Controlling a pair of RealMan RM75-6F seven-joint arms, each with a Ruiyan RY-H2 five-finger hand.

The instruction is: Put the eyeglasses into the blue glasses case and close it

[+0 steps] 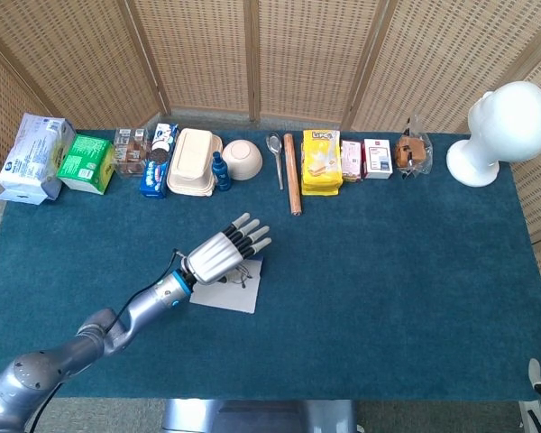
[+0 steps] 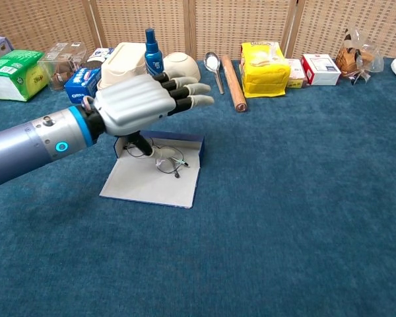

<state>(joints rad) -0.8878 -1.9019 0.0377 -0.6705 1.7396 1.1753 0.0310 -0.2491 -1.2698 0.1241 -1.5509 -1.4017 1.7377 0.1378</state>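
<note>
We see the left hand (image 2: 135, 102) raised over the opened, flattened blue glasses case (image 2: 152, 179) on the teal surface (image 2: 303, 198), fingers (image 2: 188, 89) extended and slightly apart, holding nothing. The eyeglasses (image 2: 165, 158) lie on the case's pale inner panel, just under the thumb.

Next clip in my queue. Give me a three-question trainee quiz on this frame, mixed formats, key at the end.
1. True or false: the eyeglasses lie on the opened blue glasses case.
2. The left hand is: A) gripping the blue spray bottle; B) raised above the eyeglasses with fingers extended; C) pressing the case shut.
3. Fill in: to the right of the wooden rolling pin in the back row lies a ____ snack bag.

Key: 1 true; 2 B; 3 yellow.
</note>
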